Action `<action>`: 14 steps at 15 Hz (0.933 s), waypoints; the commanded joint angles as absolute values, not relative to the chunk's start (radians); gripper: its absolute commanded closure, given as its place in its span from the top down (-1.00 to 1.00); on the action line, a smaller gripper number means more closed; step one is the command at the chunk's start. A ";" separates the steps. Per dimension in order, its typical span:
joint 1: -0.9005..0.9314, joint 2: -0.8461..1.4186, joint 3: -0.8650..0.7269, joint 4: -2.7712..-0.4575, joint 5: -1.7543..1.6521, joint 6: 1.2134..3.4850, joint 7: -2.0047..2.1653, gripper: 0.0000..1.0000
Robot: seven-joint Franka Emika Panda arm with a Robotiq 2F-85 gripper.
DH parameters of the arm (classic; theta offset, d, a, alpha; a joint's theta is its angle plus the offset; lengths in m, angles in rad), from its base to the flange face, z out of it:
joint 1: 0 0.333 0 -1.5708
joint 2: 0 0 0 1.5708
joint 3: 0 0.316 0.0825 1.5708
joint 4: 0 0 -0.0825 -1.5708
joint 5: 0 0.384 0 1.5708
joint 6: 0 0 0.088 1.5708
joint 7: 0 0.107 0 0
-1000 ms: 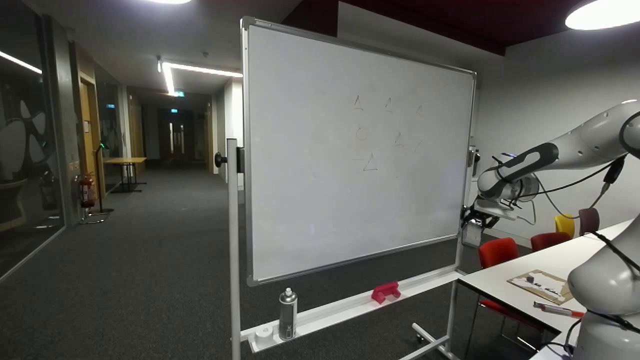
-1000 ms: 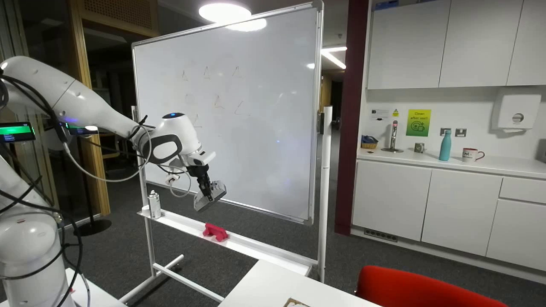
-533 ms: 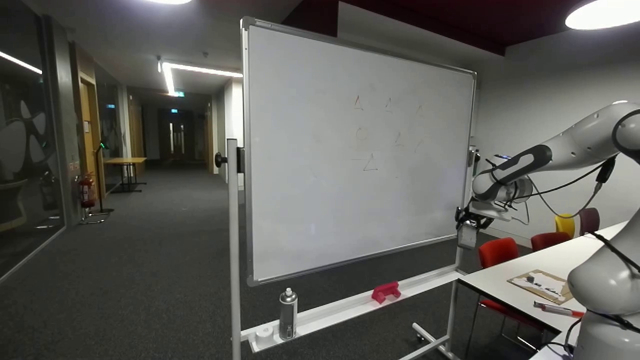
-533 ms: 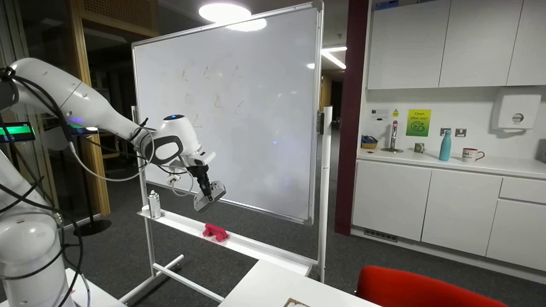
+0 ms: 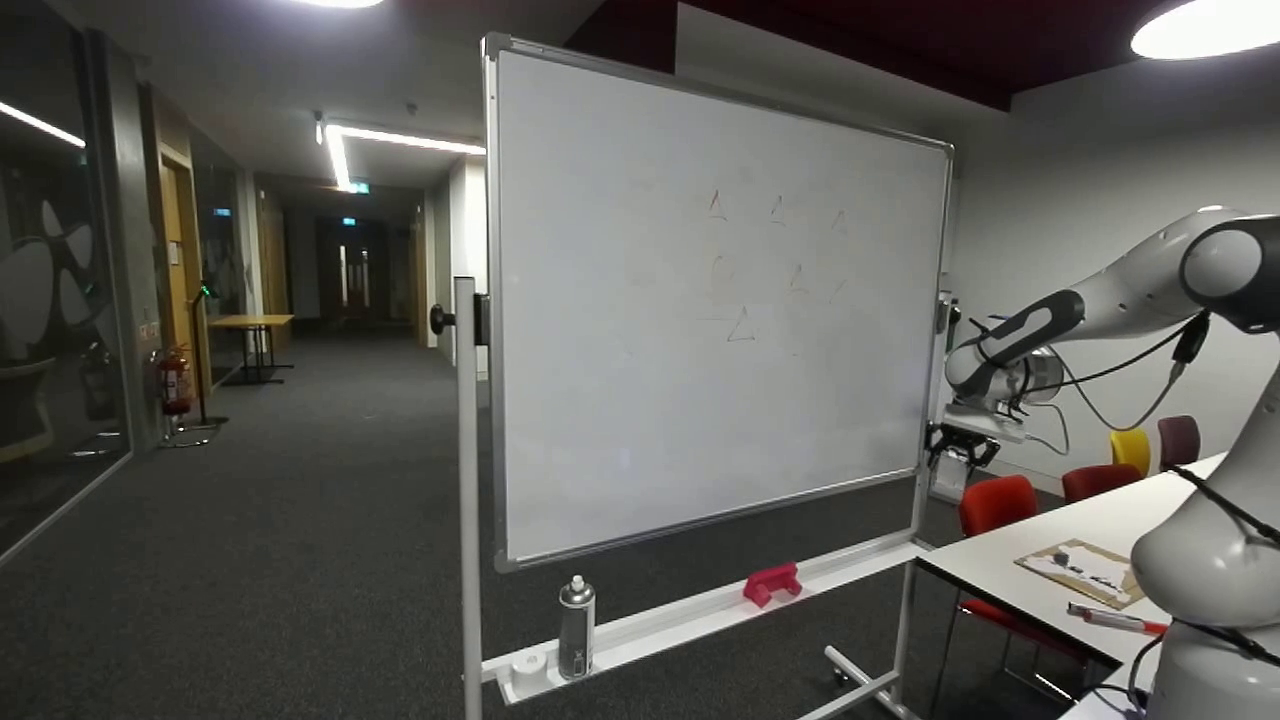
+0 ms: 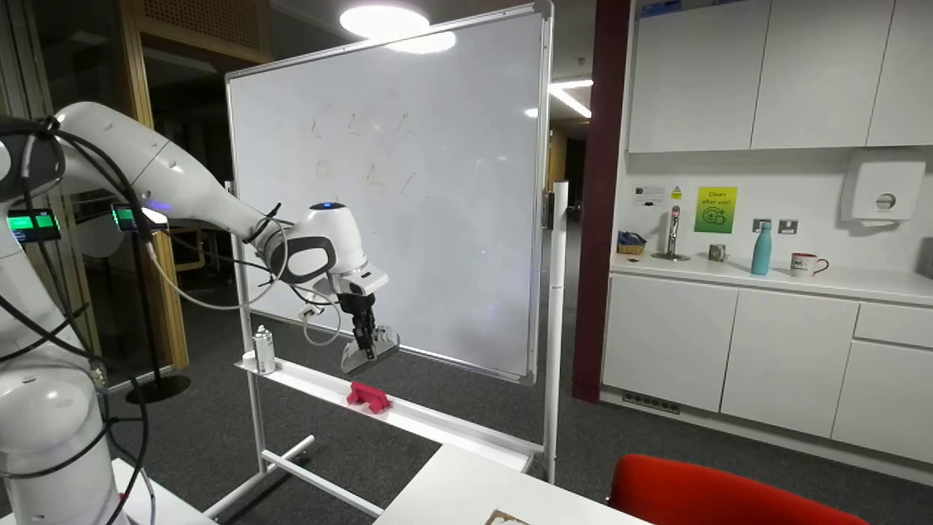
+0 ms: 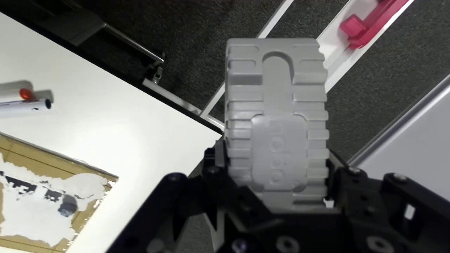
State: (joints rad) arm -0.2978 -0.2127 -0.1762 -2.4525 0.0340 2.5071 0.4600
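Claw (image 7: 276,163) tight on grey ribbed block (image 7: 276,98), slightly lower than before in both exterior views.

White jointed robot arm (image 6: 157,171), bent at the elbow (image 5: 1235,262), forearm (image 6: 208,200) sloping down; black two-fingered gripper (image 7: 277,163) pointing downward, fingers (image 7: 213,162) clamped with a gap between

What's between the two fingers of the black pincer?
A grey, ribbed, rectangular plastic block, clamped by the pincer with no visible gap on either side. The wrist view shows it.
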 commanded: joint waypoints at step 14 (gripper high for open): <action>-0.363 0.282 -0.380 -1.941 0.044 2.283 0.383 0.21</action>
